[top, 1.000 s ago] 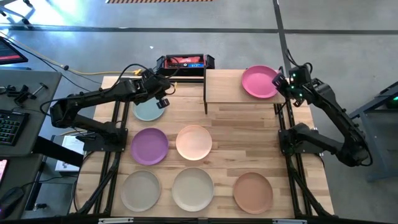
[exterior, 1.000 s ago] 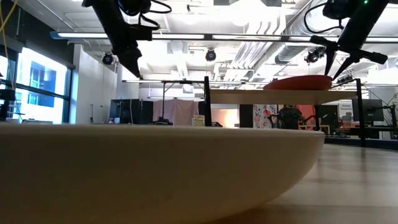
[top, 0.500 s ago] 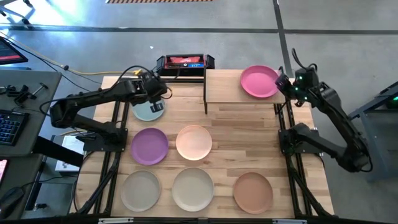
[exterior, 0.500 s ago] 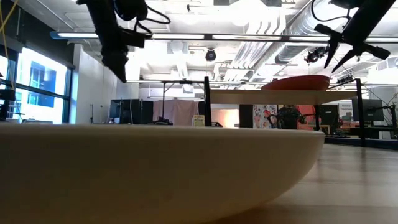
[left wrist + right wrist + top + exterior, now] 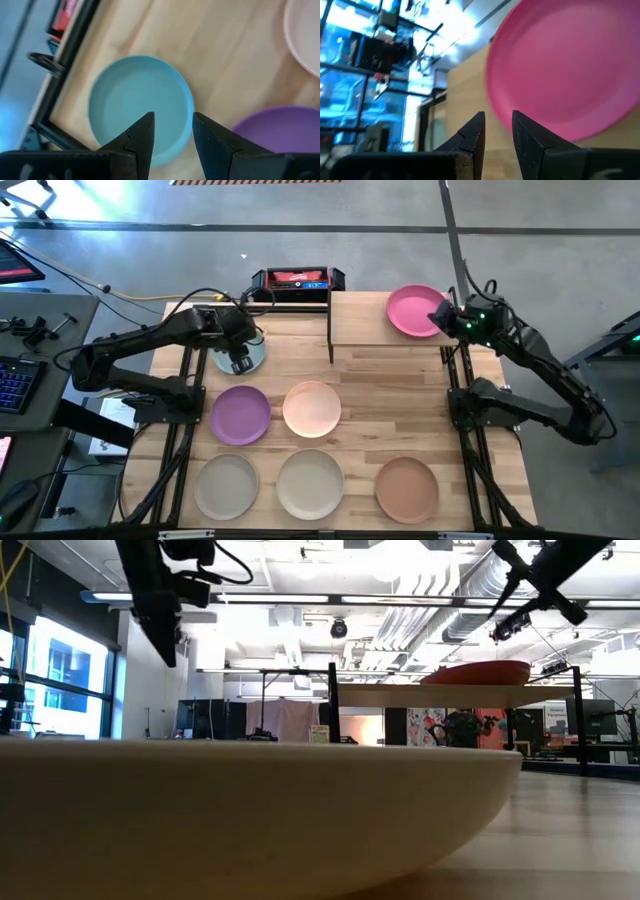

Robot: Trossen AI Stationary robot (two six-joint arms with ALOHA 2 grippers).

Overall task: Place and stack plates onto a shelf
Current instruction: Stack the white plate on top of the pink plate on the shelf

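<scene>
The hot pink plate rests on its base on the right part of the light wood shelf, also in the low view and the right wrist view. My right gripper hovers open just off the plate's right rim, raised above shelf level. The teal plate lies flat on the table's far left. My left gripper hangs open above it, pointing down, and stands high in the low view.
Flat on the table lie the purple plate, peach plate, beige plate, cream plate, which fills the low view's foreground, and terracotta plate. A red-and-black box sits at the far edge. The shelf's left half is bare.
My left gripper has moved toward the table's near-left, from beside the shelf's far-left side to over the teal plate. My right gripper has risen and tipped beside the pink plate's right rim. The pink plate has stayed on the shelf.
</scene>
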